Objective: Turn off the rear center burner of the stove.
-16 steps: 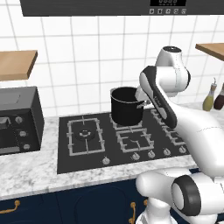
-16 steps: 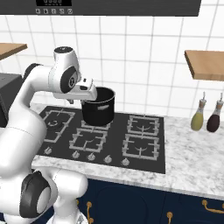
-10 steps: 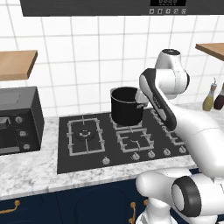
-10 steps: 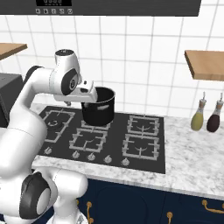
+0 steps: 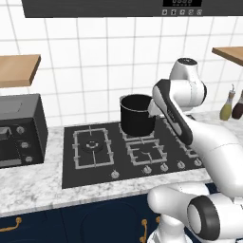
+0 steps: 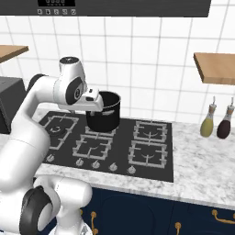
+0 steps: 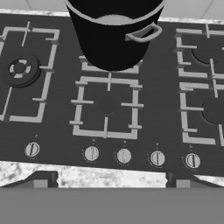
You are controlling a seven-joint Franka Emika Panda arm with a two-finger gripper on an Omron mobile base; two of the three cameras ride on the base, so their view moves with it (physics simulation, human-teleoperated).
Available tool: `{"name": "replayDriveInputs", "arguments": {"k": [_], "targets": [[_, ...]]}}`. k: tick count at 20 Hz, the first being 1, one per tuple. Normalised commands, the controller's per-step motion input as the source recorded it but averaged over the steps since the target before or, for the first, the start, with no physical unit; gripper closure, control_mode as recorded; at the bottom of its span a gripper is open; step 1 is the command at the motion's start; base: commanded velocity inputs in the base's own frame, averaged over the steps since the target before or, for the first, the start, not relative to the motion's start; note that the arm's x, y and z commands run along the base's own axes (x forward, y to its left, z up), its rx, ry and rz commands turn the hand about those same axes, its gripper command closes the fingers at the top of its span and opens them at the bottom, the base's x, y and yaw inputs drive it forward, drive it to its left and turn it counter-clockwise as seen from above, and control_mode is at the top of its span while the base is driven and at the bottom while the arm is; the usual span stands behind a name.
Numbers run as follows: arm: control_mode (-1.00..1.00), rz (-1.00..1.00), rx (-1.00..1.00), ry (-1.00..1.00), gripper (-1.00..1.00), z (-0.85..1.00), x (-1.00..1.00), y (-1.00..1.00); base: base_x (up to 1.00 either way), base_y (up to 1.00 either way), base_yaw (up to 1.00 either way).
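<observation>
Five silver knobs (image 7: 124,156) line the stove (image 7: 61,131) below my pincer (image 7: 109,181), fingers wide apart; the rear center burner (image 7: 87,68) sits under the black pot (image 7: 114,33). Next, I judge, descend onto its knob.

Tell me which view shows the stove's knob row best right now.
The hand view: all five knobs sit large and unobstructed along the stove front edge. The right base view shows them small but all clear; in the left base view the arm crowds the rightmost ones.

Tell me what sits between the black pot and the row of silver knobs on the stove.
In the hand view, the front centre burner's grey grate lies between the black pot and the silver knobs.
</observation>
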Motion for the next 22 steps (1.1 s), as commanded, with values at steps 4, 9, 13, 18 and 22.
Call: {"name": "replayDriveInputs", "arguments": {"k": [4, 9, 13, 18, 22], "targets": [[-1.00, 0.23, -0.05, 0.00, -1.00, -0.22, 0.00, -0.03, 0.00, 0.00, 0.00], [-1.00, 0.70, -0.20, 0.00, -1.00, -0.55, -0.13, -0.27, 0.00, 0.00, 0.00], [-1.00, 0.70, -0.39, 0.03, -1.00, -0.59, -0.10, -0.02, 0.00, 0.00, 0.00], [-1.00, 0.65, -0.34, 0.10, -1.00, -0.42, 0.00, 0.05, 0.00, 0.00, 0.00], [-1.00, 0.54, -0.06, 0.11, -1.00, -0.24, 0.00, -0.04, 0.00, 0.00, 0.00]]}}
